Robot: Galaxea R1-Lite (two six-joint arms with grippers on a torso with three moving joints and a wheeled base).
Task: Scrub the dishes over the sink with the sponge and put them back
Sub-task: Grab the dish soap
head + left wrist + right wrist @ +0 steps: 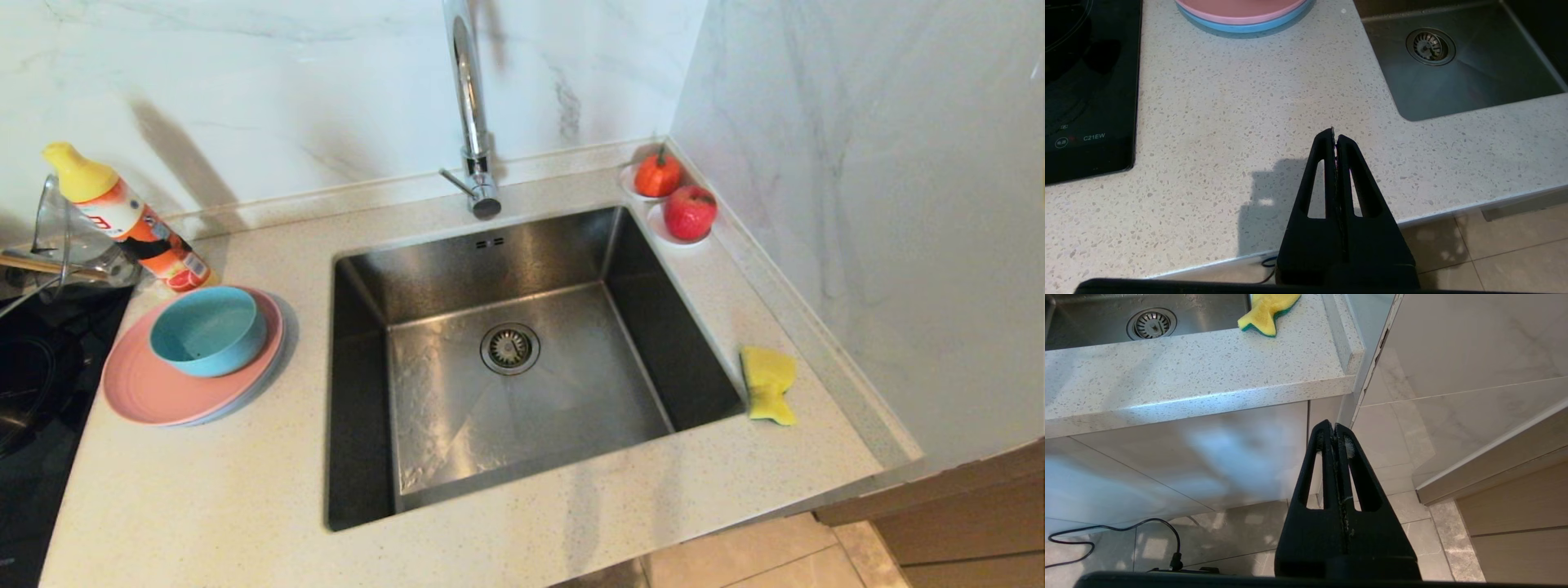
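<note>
Head view: the square brushed stainless-steel sink [522, 359] sits empty in the speckled white stone counter [245, 490], with only its round drain strainer [509, 348] showing and the tall chrome faucet [469, 106] rising at its back edge. Along the sink's left edge a small round teal-blue bowl [209, 330] stands on a wide flat pink plate [147, 388], under which the rim of a grey-blue plate [273, 367] shows. The small yellow sponge with a green scouring layer [768, 384] lies on the counter just beside the sink's right edge. Neither arm appears, and nothing looks wet or displaced, so the task appears not yet begun. Left wrist view: the left gripper [1335, 136] hovers over the counter's front edge, fingers pressed together and holding nothing; the stacked plates lie well beyond it. Right wrist view: the right gripper [1334, 428] hangs before the cabinet front below the counter's front right corner, likewise closed and empty, with the sponge up on the counter, well apart. Fetching, scrubbing and returning all three dishes remain.
</note>
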